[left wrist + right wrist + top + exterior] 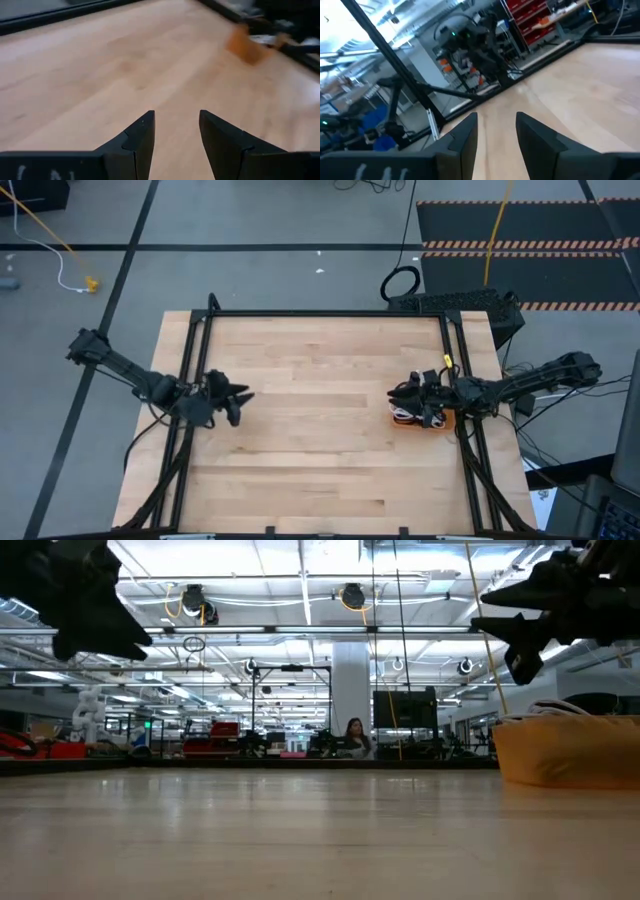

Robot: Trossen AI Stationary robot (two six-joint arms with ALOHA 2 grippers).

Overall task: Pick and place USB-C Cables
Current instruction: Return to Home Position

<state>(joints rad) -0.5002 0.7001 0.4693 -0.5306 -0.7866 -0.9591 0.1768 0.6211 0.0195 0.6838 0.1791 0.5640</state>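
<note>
An orange tray [442, 421] sits near the table's right edge, and it also shows in the low view [565, 752]. White cable loops [558, 708] stick up over its rim, and a white cable [402, 416] shows at its left end. Dark cables in it are mostly hidden under the right arm. My right gripper [398, 393] hovers open above the tray's left end, well above it in the low view [515, 625], holding nothing [495, 135]. My left gripper [243, 396] is open and raised over the table's left part [175, 135].
A round black cord loop [400, 283] and a yellow cord [495, 230] lie on the floor beyond the far edge. A black frame rail [320, 313] borders the table. Bare wood [320, 410] lies between the grippers. A person [353, 736] sits far behind the table.
</note>
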